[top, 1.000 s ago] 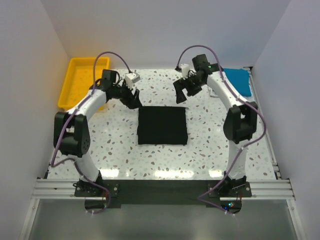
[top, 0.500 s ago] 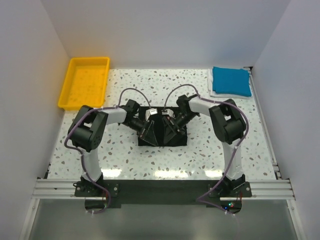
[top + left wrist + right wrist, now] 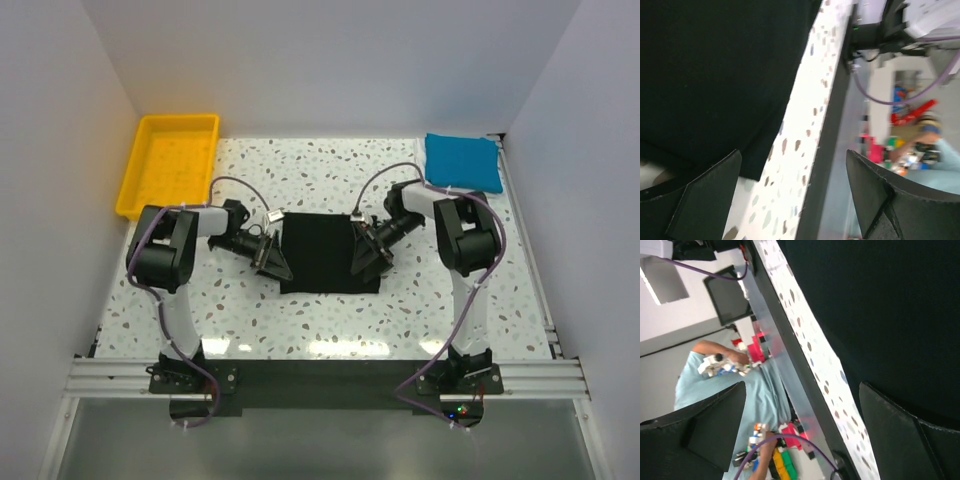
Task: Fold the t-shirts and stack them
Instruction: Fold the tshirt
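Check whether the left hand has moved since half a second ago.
Yes. The left hand slid leftward toward the yellow tray, from over the black t-shirt to its left edge.

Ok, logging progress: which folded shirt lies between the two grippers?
The black shirt, mid-table, with the left gripper and right gripper at its opposite edges; the blue shirt lies apart in the far right corner.
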Robot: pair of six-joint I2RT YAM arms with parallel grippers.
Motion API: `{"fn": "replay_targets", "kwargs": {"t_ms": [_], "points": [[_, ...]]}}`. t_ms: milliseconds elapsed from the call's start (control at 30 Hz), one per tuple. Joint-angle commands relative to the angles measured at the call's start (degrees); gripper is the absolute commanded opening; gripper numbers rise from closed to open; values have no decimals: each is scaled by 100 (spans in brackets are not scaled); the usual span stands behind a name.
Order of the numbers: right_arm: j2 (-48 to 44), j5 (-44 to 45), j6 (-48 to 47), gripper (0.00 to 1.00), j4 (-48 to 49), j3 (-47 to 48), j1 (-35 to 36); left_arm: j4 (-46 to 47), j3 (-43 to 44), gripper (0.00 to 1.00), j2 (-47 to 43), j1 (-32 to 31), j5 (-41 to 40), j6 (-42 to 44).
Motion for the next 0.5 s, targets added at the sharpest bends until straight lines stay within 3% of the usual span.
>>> {"fn": "replay_targets", "kwargs": {"t_ms": [0, 167, 333, 467], "points": [[-739, 437, -596, 99, -897, 949, -172, -220, 391, 91, -824, 20, -963, 715], [-583, 393, 929, 99, 750, 1646, -375, 1605, 823, 93, -1160, -32, -1024, -935], [338, 164, 2056, 98, 1931, 2253, -436, 3063, 1508, 92, -64, -103, -840, -2323], [1058, 269, 2235, 99, 2319, 2788, -594, 3795, 1869, 91, 658, -77, -884, -2897]]}}
